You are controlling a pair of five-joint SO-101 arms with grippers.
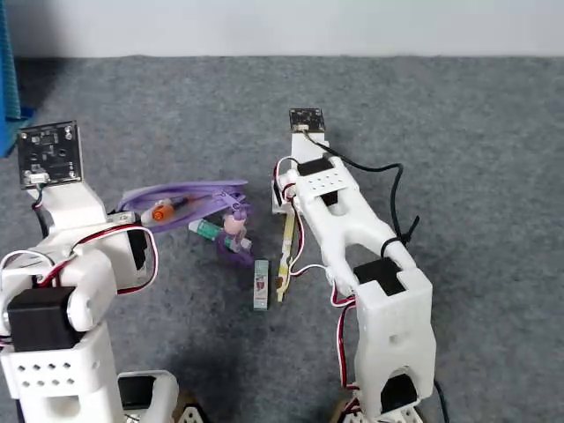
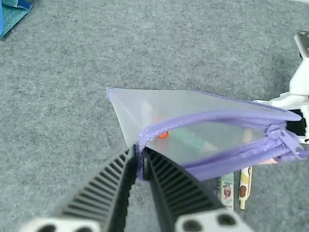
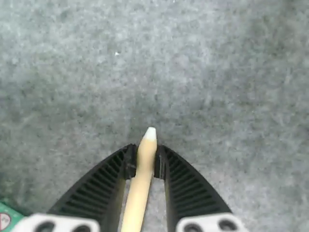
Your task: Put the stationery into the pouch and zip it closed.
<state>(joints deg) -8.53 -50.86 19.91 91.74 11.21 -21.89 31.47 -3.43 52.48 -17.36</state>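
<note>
A translucent purple pouch (image 1: 189, 198) is held up over the grey carpet with its zipper open. Inside shows an orange-capped item (image 1: 159, 212); a green one (image 1: 208, 230) and a pink one (image 1: 233, 225) are outside. My left gripper (image 2: 140, 158) is shut on the pouch (image 2: 193, 116) at one end of its zipper edge. My right gripper (image 3: 144, 162) is shut on a cream-yellow pen (image 3: 141, 186) near its tip, low over the carpet. That pen (image 1: 287, 251) stretches toward the front edge beside the pouch's mouth. A small rectangular eraser (image 1: 261, 284) lies flat next to it.
A blue object (image 1: 7, 79) sits at the far left edge of the carpet. The right arm's white body (image 1: 370, 273) covers the centre right. Open carpet lies beyond the pouch and to the right.
</note>
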